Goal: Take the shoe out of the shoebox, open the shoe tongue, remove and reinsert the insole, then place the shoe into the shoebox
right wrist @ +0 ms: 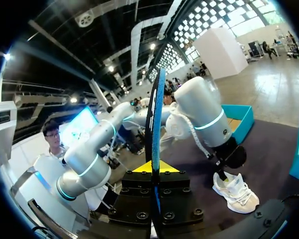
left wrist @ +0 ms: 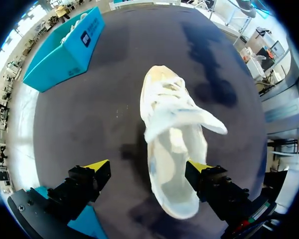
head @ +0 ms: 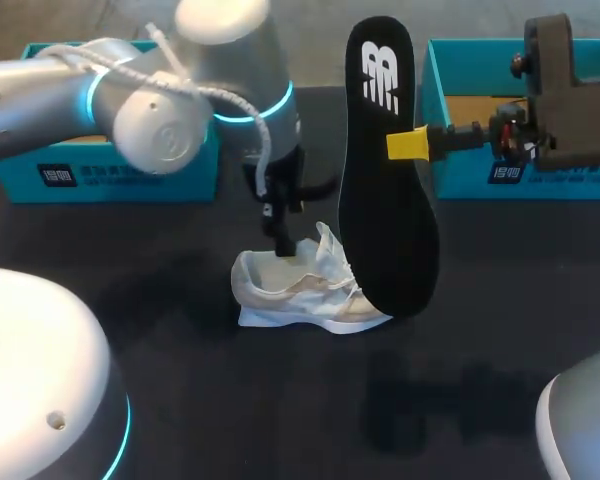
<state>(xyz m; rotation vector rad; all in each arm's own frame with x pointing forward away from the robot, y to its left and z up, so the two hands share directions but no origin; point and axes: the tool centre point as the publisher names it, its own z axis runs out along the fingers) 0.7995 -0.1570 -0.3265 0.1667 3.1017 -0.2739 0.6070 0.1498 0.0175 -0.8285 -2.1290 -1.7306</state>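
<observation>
A white shoe (head: 305, 292) stands on the dark table, its tongue (left wrist: 189, 119) pulled up and its inside showing. My left gripper (head: 284, 245) hangs open just over the shoe's heel end. In the left wrist view the shoe (left wrist: 172, 149) lies between the spread fingers of the left gripper (left wrist: 148, 168), close to one fingertip (left wrist: 198, 166). The black insole (head: 388, 170) is out of the shoe and held upright above its toe, with my right gripper (head: 412, 145) shut on its edge. Seen edge-on, the insole (right wrist: 154, 114) rises from the right gripper (right wrist: 154, 168).
A teal shoebox (head: 110, 175) stands at the back left behind my left arm (right wrist: 204, 114), and a second teal shoebox (head: 520, 170) sits at the back right by the right gripper. The dark tabletop (head: 280, 400) stretches toward the front.
</observation>
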